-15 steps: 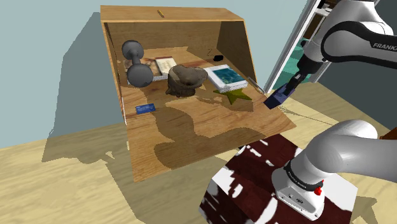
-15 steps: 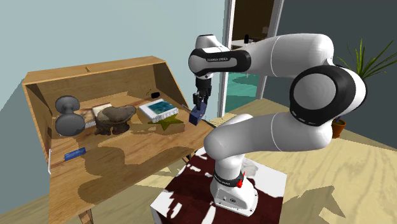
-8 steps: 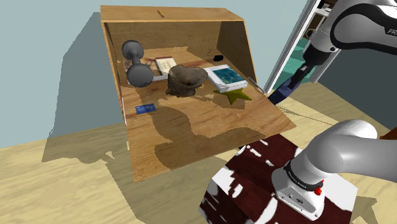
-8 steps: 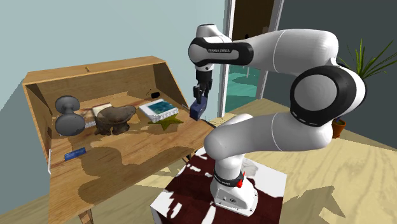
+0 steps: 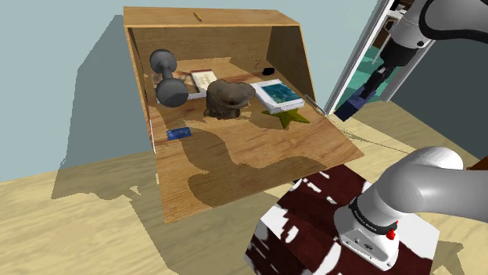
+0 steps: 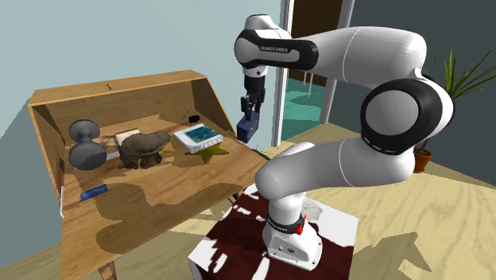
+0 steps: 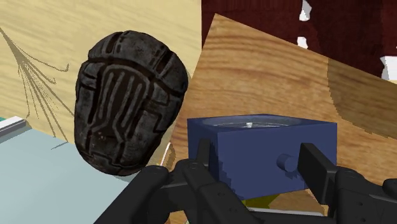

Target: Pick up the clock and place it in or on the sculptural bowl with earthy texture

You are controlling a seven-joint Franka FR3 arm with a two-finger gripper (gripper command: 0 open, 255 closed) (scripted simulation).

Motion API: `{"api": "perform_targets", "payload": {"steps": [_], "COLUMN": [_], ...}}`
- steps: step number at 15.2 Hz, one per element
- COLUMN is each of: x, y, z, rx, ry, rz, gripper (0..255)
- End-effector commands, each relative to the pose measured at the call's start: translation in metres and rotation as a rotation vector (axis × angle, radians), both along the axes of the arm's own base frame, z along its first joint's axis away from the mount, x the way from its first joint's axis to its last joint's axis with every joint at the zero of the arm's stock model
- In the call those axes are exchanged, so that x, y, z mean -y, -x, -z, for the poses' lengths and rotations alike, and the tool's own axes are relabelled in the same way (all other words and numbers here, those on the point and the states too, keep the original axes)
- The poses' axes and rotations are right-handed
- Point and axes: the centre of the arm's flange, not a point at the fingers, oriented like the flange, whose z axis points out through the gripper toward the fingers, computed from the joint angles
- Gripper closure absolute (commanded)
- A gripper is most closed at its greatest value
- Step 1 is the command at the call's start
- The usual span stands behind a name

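Right now the hand (image 6: 249, 117) is clenched on the clock (image 6: 246, 128). The clock is a small dark blue box. In the wrist view the two black fingers (image 7: 203, 158) press on its two sides, and its glass face points up.

The clock (image 5: 363, 98) hangs in the air. It is up past the tabletop's (image 5: 235, 168) edge on the shoulder view's right, near the tall wood side wall (image 5: 291, 55) of the desk. It is well apart from the bowl (image 5: 228, 98).

The bowl is brown and lumpy like a rock. It sits far back on the tabletop. A grey weight (image 5: 166, 76) stands on one side of it and a book with a blue-green cover (image 5: 280, 95) lies on the other side. A gold star (image 5: 291, 117) lies just beside the book. A small blue thing (image 5: 179, 133) lies nearer the front. The front part of the tabletop is bare wood with lots of room. Wood walls close in the back and both sides.

In the wrist view a dark round lump with grooves (image 7: 130, 102) shows beside the hand. I cannot tell what it is.

A second ago the hand was lower and closer to the tabletop's edge. It has gone up and a bit toward the shoulder view's right, and the clock went with it. The bowl and the other things have not moved.
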Motion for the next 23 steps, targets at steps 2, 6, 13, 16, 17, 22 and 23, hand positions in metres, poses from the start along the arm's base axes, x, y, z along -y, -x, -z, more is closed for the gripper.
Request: {"api": "perform_targets", "payload": {"steps": [2,6,13,16,17,22,23], "x": [-0.015,-0.045,-0.097,-0.119,-0.126,-0.164,-0.171], "y": [-0.022,-0.065,-0.142,-0.174,-0.185,-0.240,-0.251], "z": [-0.006,-0.008,-0.010,-0.011,-0.011,-0.013,-0.014], "rx": [0.000,0.000,0.000,0.000,0.000,0.000,0.000], "ry": [0.000,0.000,0.000,0.000,0.000,0.000,0.000], "rz": [0.000,0.000,0.000,0.000,0.000,0.000,0.000], "gripper": [255,255,255,255,255,255,255]}}
